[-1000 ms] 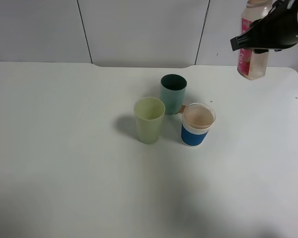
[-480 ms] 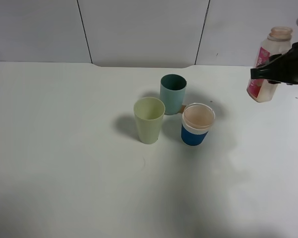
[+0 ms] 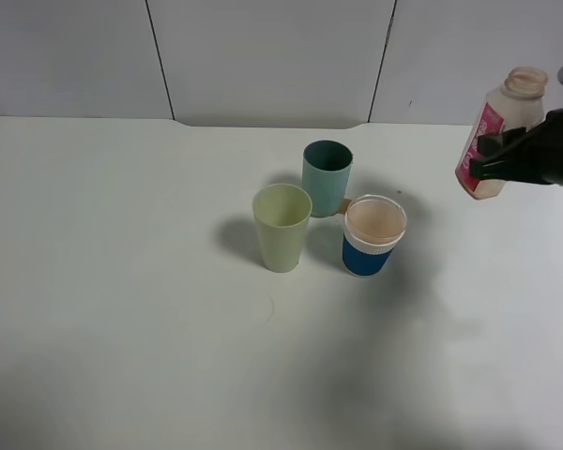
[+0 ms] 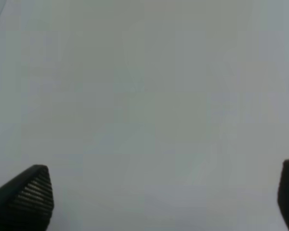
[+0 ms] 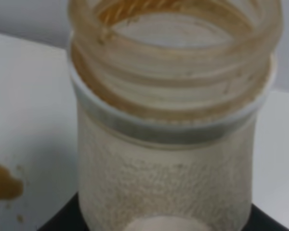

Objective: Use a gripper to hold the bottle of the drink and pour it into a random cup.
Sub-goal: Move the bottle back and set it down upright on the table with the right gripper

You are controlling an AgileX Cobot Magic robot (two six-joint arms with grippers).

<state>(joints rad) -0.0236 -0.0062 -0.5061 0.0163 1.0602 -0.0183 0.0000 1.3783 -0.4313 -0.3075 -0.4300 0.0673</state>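
White tabletop (image 3: pixel 122 328) against a pale panelled wall.

- Blue-and-white paper cup (image 3: pixel 373 251), its inside showing pinkish tan.
- Teal plastic cup (image 3: pixel 327 178), just behind the paper cup.
- Pale green plastic cup (image 3: pixel 282 228), beside the paper cup on the side away from the bottle.
- Small clear plastic bottle (image 3: pixel 495 127) with a red-pink label. It is capless and is held up in the air well off to the paper cup's other side, tilted with its neck leaning away. A brown film of drink (image 5: pixel 135 19) coats the neck.
- Right black claw gripper (image 3: pixel 477 157), clamped round the bottle's body.
- Left gripper (image 4: pixel 159 197), fingers (image 4: pixel 31 195) wide apart above the tabletop.
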